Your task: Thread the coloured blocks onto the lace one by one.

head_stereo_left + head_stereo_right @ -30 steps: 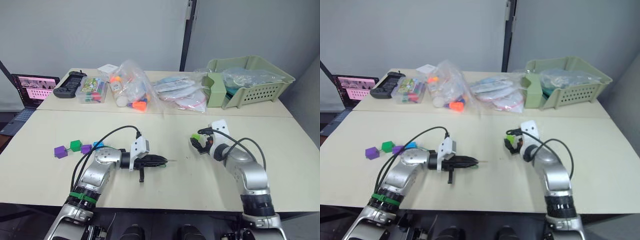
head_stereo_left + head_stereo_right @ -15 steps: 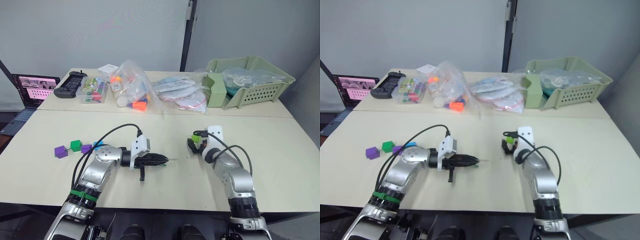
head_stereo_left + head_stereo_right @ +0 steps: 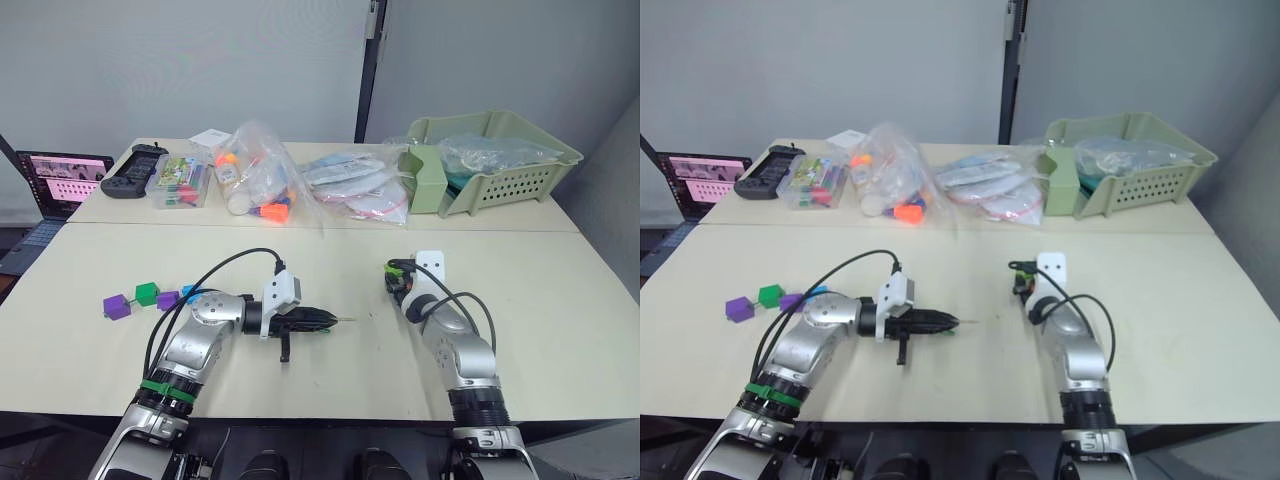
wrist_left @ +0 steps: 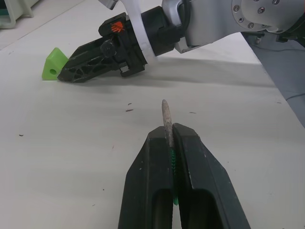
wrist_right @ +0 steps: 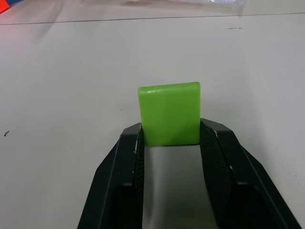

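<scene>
- Light green plastic, the block [image 5: 170, 113] is pinched between the right gripper's [image 5: 170, 138] black fingers; since a second ago that arm has come down and closed its open fingers on it, down near the tabletop [image 3: 330, 380].
- The left gripper [image 4: 170, 138] stays clenched on the lace [image 4: 167, 125], its stiff, rough greyish tip jutting toward the block; the green cord runs back between the fingers.
- The block's hole [image 4: 51, 71] shows in the left wrist view, so threading looks close, though tip and hole remain apart.
- Four smooth cubes wait in a row to the left: purple block [image 3: 116, 307], dark green block [image 3: 147, 293], second purple block [image 3: 167, 299], blue block [image 3: 188, 292].
</scene>
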Controlling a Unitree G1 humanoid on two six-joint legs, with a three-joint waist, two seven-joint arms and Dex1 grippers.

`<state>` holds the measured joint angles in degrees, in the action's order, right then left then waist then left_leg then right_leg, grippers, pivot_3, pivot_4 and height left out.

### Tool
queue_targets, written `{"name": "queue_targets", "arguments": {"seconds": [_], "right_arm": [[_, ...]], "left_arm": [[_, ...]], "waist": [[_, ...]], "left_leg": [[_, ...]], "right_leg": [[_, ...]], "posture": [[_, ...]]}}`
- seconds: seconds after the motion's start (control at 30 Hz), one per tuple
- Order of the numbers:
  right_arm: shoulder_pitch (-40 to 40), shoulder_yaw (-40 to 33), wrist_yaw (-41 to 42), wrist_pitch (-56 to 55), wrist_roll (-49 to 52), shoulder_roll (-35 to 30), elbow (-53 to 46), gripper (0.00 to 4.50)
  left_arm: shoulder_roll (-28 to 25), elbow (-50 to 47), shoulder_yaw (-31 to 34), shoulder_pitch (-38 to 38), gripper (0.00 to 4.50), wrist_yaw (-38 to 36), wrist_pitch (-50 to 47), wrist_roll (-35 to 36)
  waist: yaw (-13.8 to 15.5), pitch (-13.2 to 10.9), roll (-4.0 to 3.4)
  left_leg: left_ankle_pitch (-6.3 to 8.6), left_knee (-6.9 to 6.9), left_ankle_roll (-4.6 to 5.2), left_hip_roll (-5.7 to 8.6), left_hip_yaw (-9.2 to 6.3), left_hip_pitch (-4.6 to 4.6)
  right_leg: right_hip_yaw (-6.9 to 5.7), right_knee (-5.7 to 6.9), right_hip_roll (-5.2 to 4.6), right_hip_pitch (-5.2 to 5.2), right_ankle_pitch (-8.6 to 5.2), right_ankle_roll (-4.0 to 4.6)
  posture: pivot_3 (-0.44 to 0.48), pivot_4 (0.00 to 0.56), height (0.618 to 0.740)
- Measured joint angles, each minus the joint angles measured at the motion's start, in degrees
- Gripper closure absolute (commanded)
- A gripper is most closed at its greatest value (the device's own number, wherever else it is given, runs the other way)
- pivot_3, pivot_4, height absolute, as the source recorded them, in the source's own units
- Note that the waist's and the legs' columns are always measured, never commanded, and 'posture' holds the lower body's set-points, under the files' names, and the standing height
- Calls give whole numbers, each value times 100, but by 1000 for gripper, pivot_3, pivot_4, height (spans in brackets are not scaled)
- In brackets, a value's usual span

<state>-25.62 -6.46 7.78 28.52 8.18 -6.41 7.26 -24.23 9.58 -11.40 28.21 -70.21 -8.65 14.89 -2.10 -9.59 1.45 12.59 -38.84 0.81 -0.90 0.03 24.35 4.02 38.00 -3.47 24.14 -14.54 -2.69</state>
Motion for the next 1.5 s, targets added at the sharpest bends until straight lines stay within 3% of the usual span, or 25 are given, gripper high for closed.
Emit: {"name": "queue_targets", "arguments": {"seconds": [0.17,0.57,0.8,0.83,1.0,1.07,1.17,1.3,1.43,1.5], "right_arm": [[275,20,106,254,33,-106,-456,3360],[2870,562,10,2347,562,-76,-4386,3360],[3203,733,-371,2857,548,70,-5024,3360],[3232,739,-418,2889,549,81,-5067,2345],[3240,788,-291,3289,678,-120,-5301,573],[3212,644,33,3713,911,-676,-5564,9],[3087,299,531,4208,1202,-1414,-5735,9],[2563,106,1838,4396,1703,-3539,-5779,9],[1763,468,3501,3286,1717,-5501,-5147,9],[1450,870,4132,2658,1523,-5917,-4673,9]], "left_arm": [[16,-13,-6,-2,4500,11,-3,0],[111,13,-156,1,4500,-64,15,-4],[229,191,-360,110,4500,-267,81,-12],[240,266,-370,160,4500,-301,106,-21],[271,454,-378,313,4500,-364,219,-33],[286,497,-377,324,4500,-367,248,-35],[286,515,-372,324,4500,-362,274,-42],[313,519,-352,299,4500,-297,355,-91],[360,504,-353,235,4500,-225,369,-130],[366,488,-346,206,4500,-195,375,-131]], "waist": [[10,0,0],[23,5,0],[27,6,2],[36,6,2],[66,7,2],[96,7,2],[123,6,2],[113,4,-6],[107,4,-5],[109,4,-5]], "left_leg": [[0,1,0,1,-1,2],[0,6,0,-3,-3,-1],[0,4,0,-4,0,-1],[0,4,0,-4,1,-1],[0,3,0,-4,1,2],[0,2,0,-2,2,4],[0,-1,0,-3,2,5],[-2,-1,3,-2,9,4],[-2,12,4,-11,4,-18],[-2,14,4,-11,4,-16]], "right_leg": [[0,-2,-2,1,0,0],[1,-17,2,-5,-4,0],[0,-25,4,-7,-6,0],[0,-31,4,-9,-6,0],[0,-38,4,-12,-6,-1],[1,-42,2,-13,-6,-2],[0,-49,3,-16,-7,-3],[5,-71,2,-25,-8,-7],[-10,-96,12,-59,-10,-6],[-11,-103,10,-61,-10,-6]], "posture": [[0,150,737],[0,150,737],[0,150,737],[0,150,737],[0,150,737],[0,150,737],[0,150,737],[0,150,737],[0,150,737],[0,150,737]]}}
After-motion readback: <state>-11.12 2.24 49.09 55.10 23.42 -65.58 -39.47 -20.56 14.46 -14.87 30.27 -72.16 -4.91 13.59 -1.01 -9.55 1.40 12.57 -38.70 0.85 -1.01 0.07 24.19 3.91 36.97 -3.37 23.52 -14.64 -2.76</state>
